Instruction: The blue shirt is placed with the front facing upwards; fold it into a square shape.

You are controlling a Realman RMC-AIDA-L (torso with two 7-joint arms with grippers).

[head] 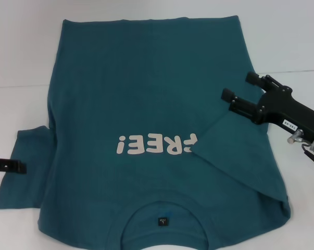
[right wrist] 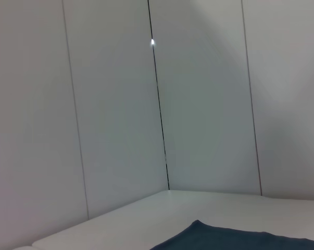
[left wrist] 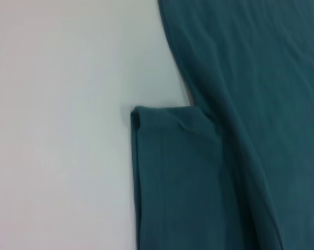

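The blue shirt (head: 146,88) lies flat on the white table, front up, with its white "FREE!" lettering (head: 155,144) and its collar label (head: 162,221) toward me. Its right side is folded inward as a flap (head: 235,151) that covers the start of the lettering. The left sleeve (head: 24,166) lies spread out, and the left wrist view shows this sleeve (left wrist: 172,172) from above. My right gripper (head: 239,86) hovers open over the shirt's right edge, holding nothing. My left gripper (head: 3,166) sits at the sleeve's outer edge, only partly in view.
The white table (head: 21,62) extends around the shirt on the left and at the back. The right wrist view shows white wall panels (right wrist: 115,104) behind the table and a corner of the shirt (right wrist: 235,240).
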